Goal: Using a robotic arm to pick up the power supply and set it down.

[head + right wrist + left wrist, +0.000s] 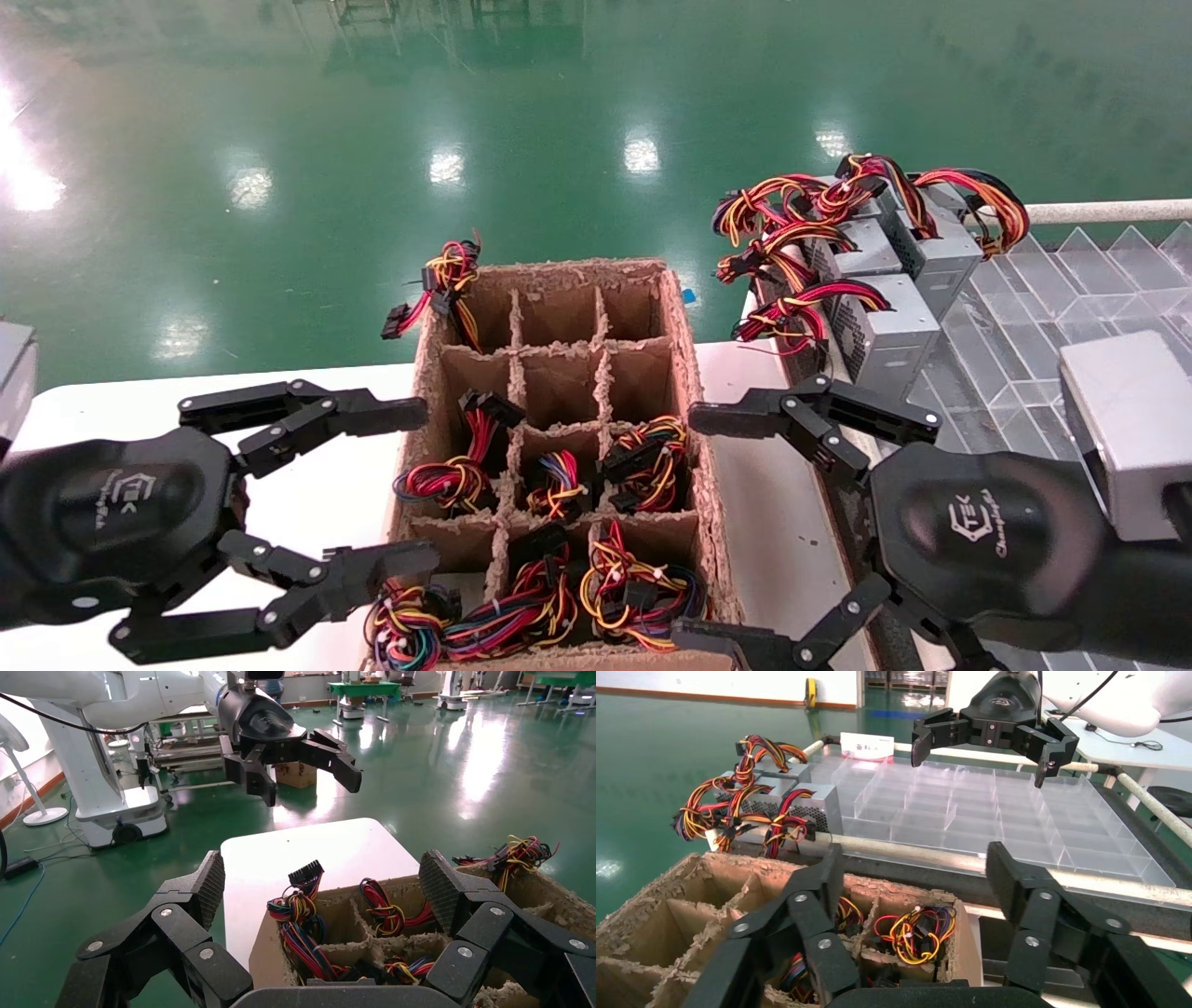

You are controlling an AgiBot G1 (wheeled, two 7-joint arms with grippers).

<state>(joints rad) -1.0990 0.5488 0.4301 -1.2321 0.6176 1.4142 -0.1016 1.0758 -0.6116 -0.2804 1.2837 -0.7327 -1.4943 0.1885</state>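
Several silver-grey power supplies (885,326) with red and yellow wire bundles lie at the back right on a clear tray; the left wrist view shows them too (807,801). More wire bundles (643,461) fill cells of the brown cardboard divider box (684,308), hiding the units beneath them. My left gripper (424,485) is open beside the box's left wall, holding nothing. My right gripper (689,527) is open beside the right wall, also holding nothing. From its own wrist, the left gripper (916,860) looks over the box, as does the right gripper (323,867).
The box stands on a white table (307,503). A clear compartment tray (1071,289) with a white rail lies to the right. The back middle and back right cells of the box hold nothing. Green floor lies beyond. The white arms (140,699) (1130,699) show in the opposite wrist views.
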